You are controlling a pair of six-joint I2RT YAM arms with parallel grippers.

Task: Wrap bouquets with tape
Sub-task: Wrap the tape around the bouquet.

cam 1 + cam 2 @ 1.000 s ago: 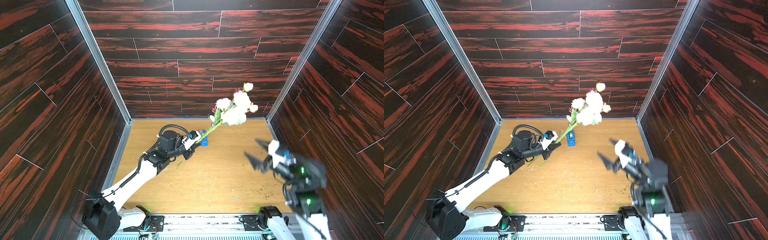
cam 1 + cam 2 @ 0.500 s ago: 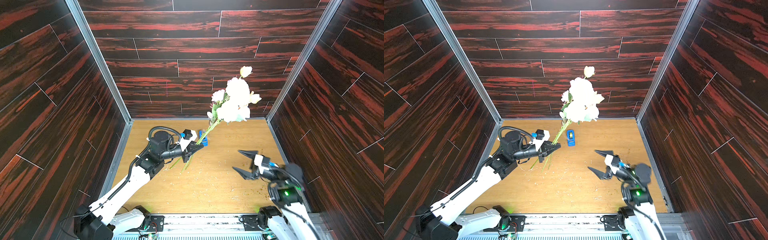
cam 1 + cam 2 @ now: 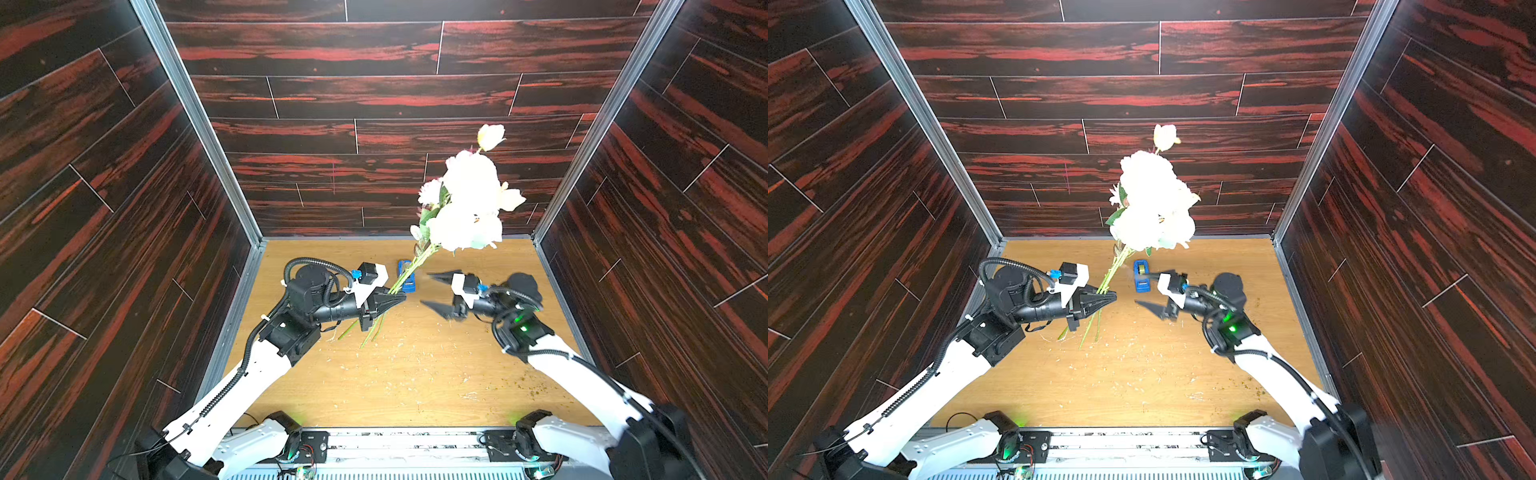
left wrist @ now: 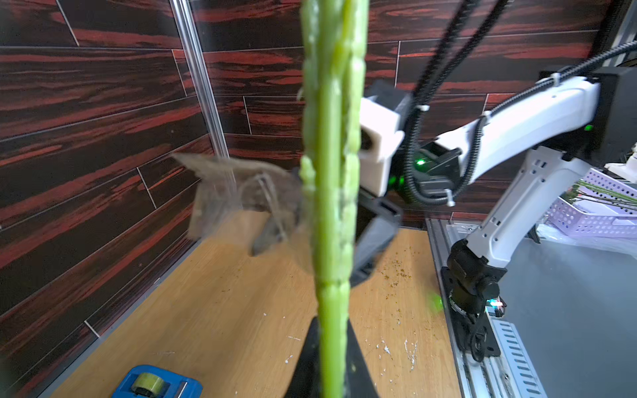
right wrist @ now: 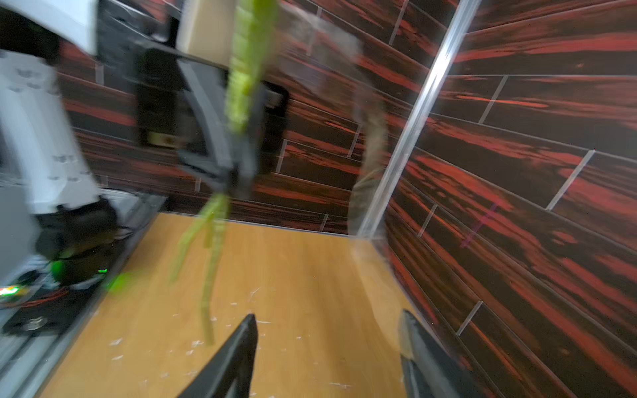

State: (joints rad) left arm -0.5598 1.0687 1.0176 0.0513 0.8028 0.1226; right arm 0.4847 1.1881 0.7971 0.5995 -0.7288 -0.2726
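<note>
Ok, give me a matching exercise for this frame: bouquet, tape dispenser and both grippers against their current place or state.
1 bouquet
2 tape dispenser
3 left gripper
4 right gripper

A jaws open, empty
B standing on the table
C lifted, blooms in the air
D shut on the bouquet

Pairs: 1-C, 2-B, 3-D, 4-A

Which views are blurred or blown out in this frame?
Right wrist view: heavy motion smear over the thin green flower stems and dark wood-grain walls. Left wrist view: the right tool is a translucent streak, the blue plastic tape dispenser sharp. Both top views: the pale white blooms are overexposed, petal detail lost.
</note>
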